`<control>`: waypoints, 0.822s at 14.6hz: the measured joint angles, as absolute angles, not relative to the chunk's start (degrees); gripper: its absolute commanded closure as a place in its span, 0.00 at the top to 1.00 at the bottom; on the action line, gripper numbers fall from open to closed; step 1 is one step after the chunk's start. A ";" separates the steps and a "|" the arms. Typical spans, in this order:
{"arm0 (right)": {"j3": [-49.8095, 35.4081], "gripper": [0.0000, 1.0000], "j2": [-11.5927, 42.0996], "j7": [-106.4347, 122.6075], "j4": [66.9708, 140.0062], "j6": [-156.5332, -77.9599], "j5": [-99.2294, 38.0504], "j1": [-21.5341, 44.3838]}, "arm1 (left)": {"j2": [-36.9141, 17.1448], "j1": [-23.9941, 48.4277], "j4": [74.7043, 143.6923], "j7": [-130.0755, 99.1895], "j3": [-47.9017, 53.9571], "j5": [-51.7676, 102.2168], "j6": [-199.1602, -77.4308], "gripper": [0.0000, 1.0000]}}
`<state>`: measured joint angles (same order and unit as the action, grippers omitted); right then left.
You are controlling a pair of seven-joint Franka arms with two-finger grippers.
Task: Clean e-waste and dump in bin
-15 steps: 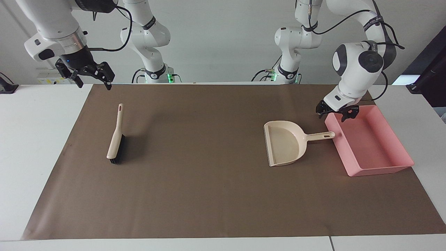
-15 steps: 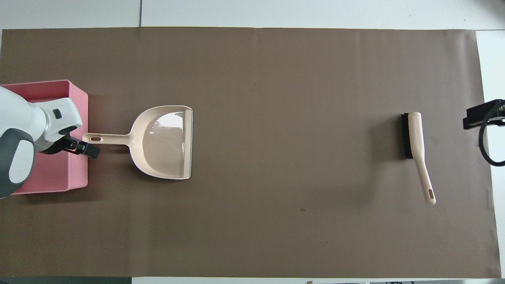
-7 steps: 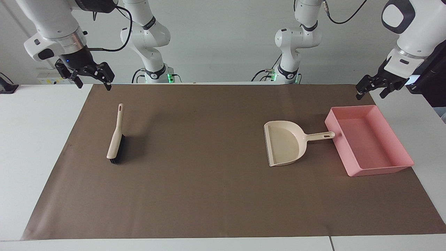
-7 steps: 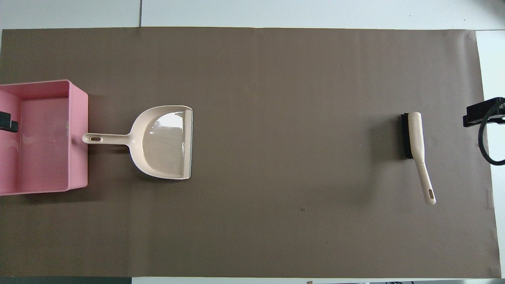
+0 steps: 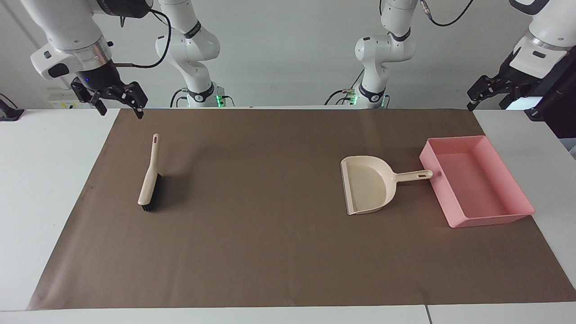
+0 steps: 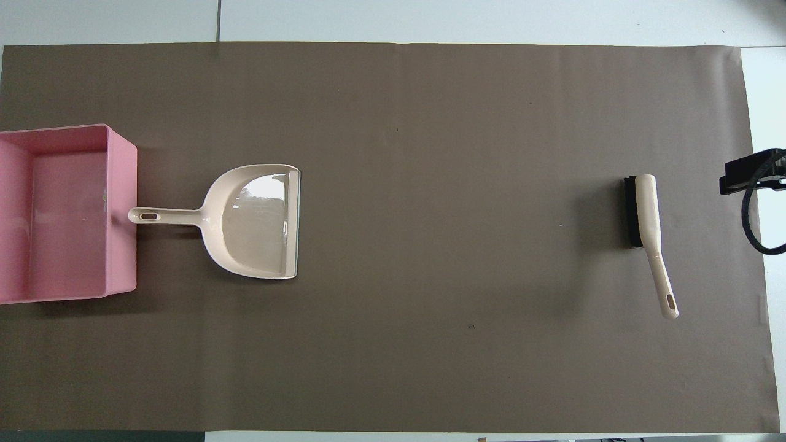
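Over the table's edge at each end, the left gripper (image 5: 488, 92) and right gripper (image 5: 118, 101) hang spread wide, holding nothing. Overhead, only a black tip of the right one shows. The bin (image 5: 478, 180) is cut off there; no e-waste to make out.

You have one pink bin (image 5: 477, 184), one dustpan (image 5: 366, 184), one brush (image 5: 149, 177), one brown mat (image 5: 270, 252), two arms.

Pink bin (image 5: 517, 217), dustpan (image 5: 369, 184) beside it, brush (image 5: 148, 177), seemingly open grippers raised.
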<state>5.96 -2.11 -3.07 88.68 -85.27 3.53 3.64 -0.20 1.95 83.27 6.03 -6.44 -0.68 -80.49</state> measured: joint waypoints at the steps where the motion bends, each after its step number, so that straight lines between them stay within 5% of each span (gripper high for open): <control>1: 5.96 1.00 -2.11 -3.06 88.68 -84.77 3.53 3.64 | -0.20 1.96 83.46 5.98 -6.42 -0.67 -80.49 0.98; 12: 5.87 1.00 -2.11 -3.05 88.68 -84.28 3.10 3.67 | -0.19 2.35 83.51 3.25 -2.47 -0.58 -82.52 0.98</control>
<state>5.87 -2.11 -3.05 88.68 -84.28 3.10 3.67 -0.19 2.35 83.51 3.25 -2.47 -0.58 -82.52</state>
